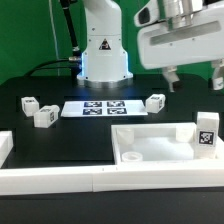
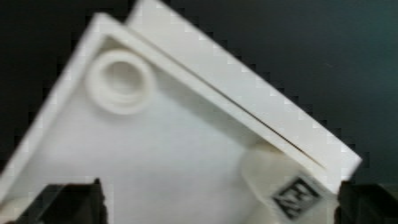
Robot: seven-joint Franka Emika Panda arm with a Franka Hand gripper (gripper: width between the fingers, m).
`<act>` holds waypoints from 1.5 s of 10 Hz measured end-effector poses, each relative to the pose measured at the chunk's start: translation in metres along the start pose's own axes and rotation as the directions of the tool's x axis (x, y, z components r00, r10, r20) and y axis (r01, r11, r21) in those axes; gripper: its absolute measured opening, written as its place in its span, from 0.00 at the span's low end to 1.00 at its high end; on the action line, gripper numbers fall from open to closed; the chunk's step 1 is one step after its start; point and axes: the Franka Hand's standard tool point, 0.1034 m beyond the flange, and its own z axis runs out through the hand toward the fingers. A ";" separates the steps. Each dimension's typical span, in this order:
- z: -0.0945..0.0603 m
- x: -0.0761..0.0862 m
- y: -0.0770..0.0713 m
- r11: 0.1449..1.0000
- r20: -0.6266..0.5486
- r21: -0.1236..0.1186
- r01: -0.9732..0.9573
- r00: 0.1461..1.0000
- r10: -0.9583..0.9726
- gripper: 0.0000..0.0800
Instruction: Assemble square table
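Gripper (image 1: 193, 78) wide open, nothing in it, hanging above the square panel (image 1: 150, 145) at its end on the exterior view's right. Panel lies near side of the black table, looks butted against the near border bar (image 1: 100, 182). Standing leg (image 1: 207, 130) is on the panel's corner at the exterior view's right, below the fingers. In the wrist view the standing leg (image 2: 285, 182) sits hard against the raised rim; can't tell if it's seated in a socket. Risks: a straight descent could clip the leg top and tip it, or land a finger on the rim, because there's little gap between leg and rim. Pushing the panel sideways could slide it, since only the near edge looks backed. Corner socket (image 2: 121, 75) is unoccupied. Room: bare table far of the panel. Marker board (image 1: 98, 108) is mid-table, middle leg (image 1: 155, 102) just beside it, outer leg (image 1: 27, 103) and inner leg (image 1: 44, 117) at the exterior view's left, all apart from the panel.
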 end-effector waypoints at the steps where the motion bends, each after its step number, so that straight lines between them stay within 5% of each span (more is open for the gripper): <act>1: 0.002 -0.008 0.028 0.993 -0.005 -0.023 0.113 0.994 -0.113 0.81; 3: 0.006 -0.013 0.051 0.967 -0.002 -0.046 0.251 0.968 -0.251 0.81; 7: 0.007 -0.013 0.056 0.951 0.033 -0.055 0.304 0.953 -0.302 0.81; 9: 0.004 -0.032 0.101 0.956 0.252 -0.108 0.272 0.938 -0.238 0.81; 11: 0.008 -0.031 0.128 0.956 0.352 -0.126 0.265 0.913 -0.207 0.81; 15: 0.008 -0.034 0.136 0.960 0.564 -0.147 0.239 0.817 -0.117 0.81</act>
